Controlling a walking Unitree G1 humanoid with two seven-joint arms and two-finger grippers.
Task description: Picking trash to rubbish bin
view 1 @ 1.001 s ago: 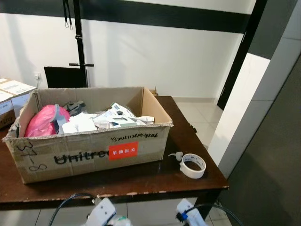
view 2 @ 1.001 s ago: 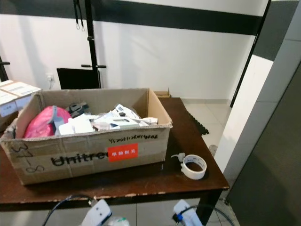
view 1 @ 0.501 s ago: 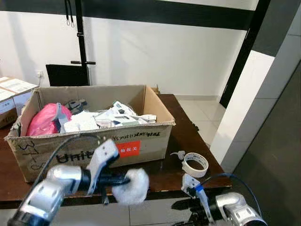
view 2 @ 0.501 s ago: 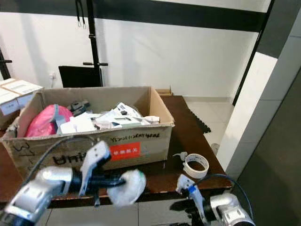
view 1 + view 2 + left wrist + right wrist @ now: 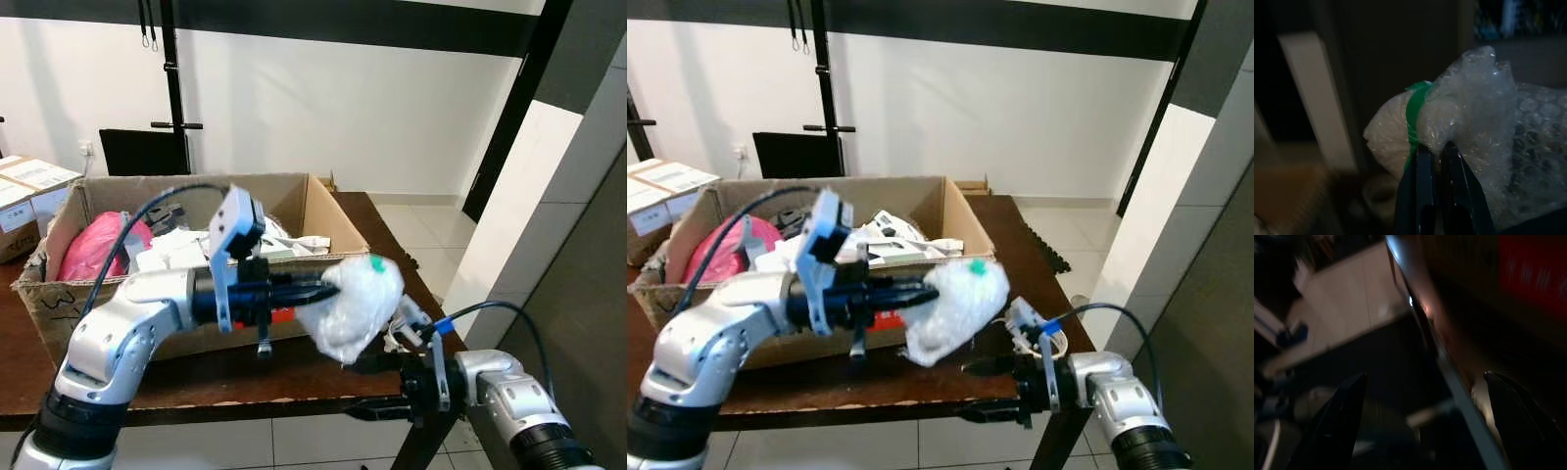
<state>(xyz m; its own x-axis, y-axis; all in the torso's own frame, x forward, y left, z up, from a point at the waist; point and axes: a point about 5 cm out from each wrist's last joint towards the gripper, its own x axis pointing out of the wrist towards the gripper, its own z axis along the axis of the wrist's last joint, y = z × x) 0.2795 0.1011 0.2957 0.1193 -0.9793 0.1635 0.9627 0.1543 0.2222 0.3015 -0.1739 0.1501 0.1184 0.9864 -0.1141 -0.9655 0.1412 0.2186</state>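
A crumpled bubble-wrap bundle [image 5: 358, 304] with a band of green tape hangs in the air over the dark table's front edge. My left gripper [image 5: 315, 290] is shut on it, and the left wrist view shows both black fingers [image 5: 1423, 196] pinched into the wrap [image 5: 1474, 122] beside the green band. The bundle is in front of the open cardboard box [image 5: 323, 211], near its right corner. My right gripper [image 5: 364, 389] is lower and to the right, at the table's front edge, open with nothing between its fingers [image 5: 1337, 421].
The cardboard box holds a pink bag [image 5: 88, 250] and several white papers. It sits on a dark brown table [image 5: 196, 367]. More cardboard boxes [image 5: 29, 186] stand at the far left. A white pillar [image 5: 509, 225] and a dark panel close off the right side.
My left arm has risen from below the table edge and swung right, carrying the bubble-wrap bundle up in front of the box. The right arm has also come up and forward.
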